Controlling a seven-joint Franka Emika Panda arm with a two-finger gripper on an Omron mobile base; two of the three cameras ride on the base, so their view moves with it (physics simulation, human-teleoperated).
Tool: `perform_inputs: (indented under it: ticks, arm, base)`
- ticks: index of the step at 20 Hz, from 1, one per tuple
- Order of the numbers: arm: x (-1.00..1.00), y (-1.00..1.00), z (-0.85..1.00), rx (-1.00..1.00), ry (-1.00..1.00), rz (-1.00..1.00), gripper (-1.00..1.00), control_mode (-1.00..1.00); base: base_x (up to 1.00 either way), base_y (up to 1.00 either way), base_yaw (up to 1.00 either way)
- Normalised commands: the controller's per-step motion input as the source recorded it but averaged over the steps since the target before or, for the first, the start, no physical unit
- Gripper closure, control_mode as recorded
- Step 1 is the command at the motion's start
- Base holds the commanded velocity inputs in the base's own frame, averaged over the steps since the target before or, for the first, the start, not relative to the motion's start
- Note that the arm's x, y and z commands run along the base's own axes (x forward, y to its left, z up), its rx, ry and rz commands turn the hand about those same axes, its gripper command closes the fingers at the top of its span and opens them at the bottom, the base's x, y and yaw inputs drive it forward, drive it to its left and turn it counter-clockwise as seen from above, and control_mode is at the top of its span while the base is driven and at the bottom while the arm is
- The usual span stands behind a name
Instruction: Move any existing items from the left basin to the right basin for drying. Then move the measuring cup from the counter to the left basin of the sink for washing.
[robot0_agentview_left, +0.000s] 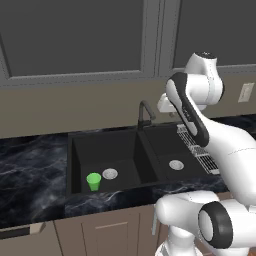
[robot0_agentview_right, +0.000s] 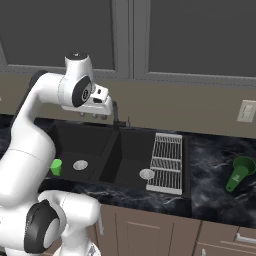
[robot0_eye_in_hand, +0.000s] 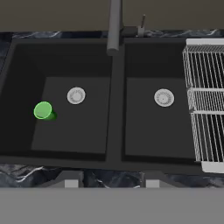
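A bright light-green tumbler (robot0_agentview_left: 93, 181) (robot0_agentview_right: 56, 167) (robot0_eye_in_hand: 43, 111) stands upright in the wide left basin (robot0_agentview_left: 122, 155) (robot0_eye_in_hand: 74, 127), at its near left beside the silver drain. Only its own drain lies in the narrower right basin (robot0_agentview_left: 167, 150) (robot0_eye_in_hand: 148, 127). The darker green measuring cup (robot0_agentview_right: 239, 172) with a stick handle lies on the black marble counter (robot0_agentview_right: 210, 175) far to the right of the sink. My gripper (robot0_agentview_right: 92, 115) (robot0_eye_in_hand: 108, 181) hangs open and empty, high above the sink near the divider, looking straight down. The dark gooseneck faucet (robot0_agentview_left: 145, 113) (robot0_eye_in_hand: 114, 26) rises at the divider.
A white wire rack (robot0_agentview_left: 197, 146) (robot0_agentview_right: 167, 162) (robot0_eye_in_hand: 205, 100) covers the right side of the right basin. Grey cabinets hang above the backsplash. An outlet (robot0_agentview_right: 246, 110) sits on the wall at right. Counter (robot0_agentview_left: 30, 165) stretches left of the sink.
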Motion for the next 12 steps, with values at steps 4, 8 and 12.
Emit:
perform_inputs:
  ticks: [4,8,12]
  arm:
    - [-0.03,0.06,-0.01,0.00,0.00,0.00,-1.00,-1.00]
    - [-0.06,0.33,-0.04,0.00,0.00,0.00,-1.00,-1.00]
    - [-0.05,0.54,-0.13,0.00,0.00,0.00,-1.00,-1.00]
  base:
    - [0.00,0.00,0.00]
    - [0.00,0.00,0.00]
    - [0.00,0.00,0.00]
